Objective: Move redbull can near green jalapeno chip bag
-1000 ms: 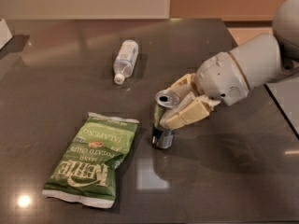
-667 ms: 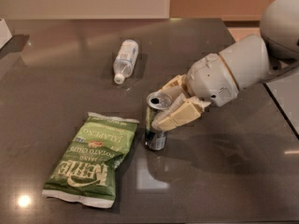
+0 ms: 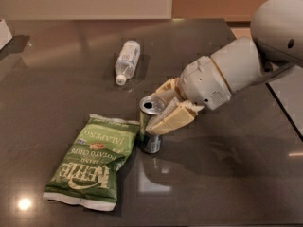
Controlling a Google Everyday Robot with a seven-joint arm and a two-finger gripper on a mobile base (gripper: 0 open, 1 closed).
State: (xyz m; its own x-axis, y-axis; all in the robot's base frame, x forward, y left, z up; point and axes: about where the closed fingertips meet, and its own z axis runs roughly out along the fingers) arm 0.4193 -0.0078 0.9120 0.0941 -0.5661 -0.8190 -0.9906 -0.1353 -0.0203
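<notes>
The redbull can (image 3: 150, 143) stands upright on the dark table (image 3: 227, 174), its silver top showing, right beside the right edge of the green jalapeno chip bag (image 3: 92, 160). The bag lies flat at the front left, white lettering up. My gripper (image 3: 163, 109) comes in from the right and is opening around the can, one pale finger (image 3: 170, 119) across its front, the other behind it. The can's base rests on or just above the table.
A clear plastic bottle (image 3: 127, 60) with a white cap lies on its side at the back centre. A white object (image 3: 4, 32) sits at the far left edge. The table's right edge (image 3: 284, 108) runs near my arm.
My gripper has carried the can leftward toward the chip bag; the can now stands next to the bag's right edge. The bag and bottle have not moved.
</notes>
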